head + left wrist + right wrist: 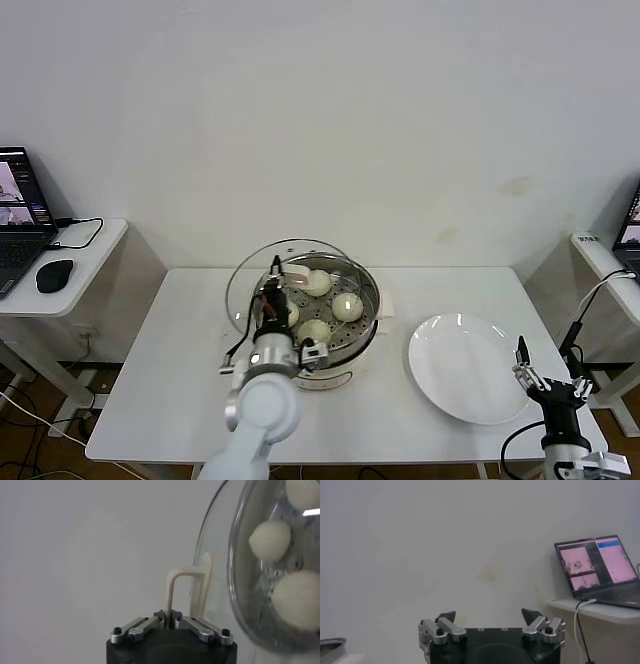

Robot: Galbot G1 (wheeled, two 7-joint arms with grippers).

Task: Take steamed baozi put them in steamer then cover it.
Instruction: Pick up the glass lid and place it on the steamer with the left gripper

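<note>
The steel steamer stands on its cream base at the table's middle. Several cream-white baozi lie on its perforated tray; three show clearly. My left gripper is shut on the cream handle of the clear glass cover. It holds the cover roughly level over the steamer's left side. In the left wrist view the cover is partly over the steamer rim, with baozi behind the glass. My right gripper is open and empty at the front right.
A flat white plate, with nothing on it, lies right of the steamer, just left of my right gripper. A side table with a laptop and mouse stands at the left. Another side table with a laptop stands at the right.
</note>
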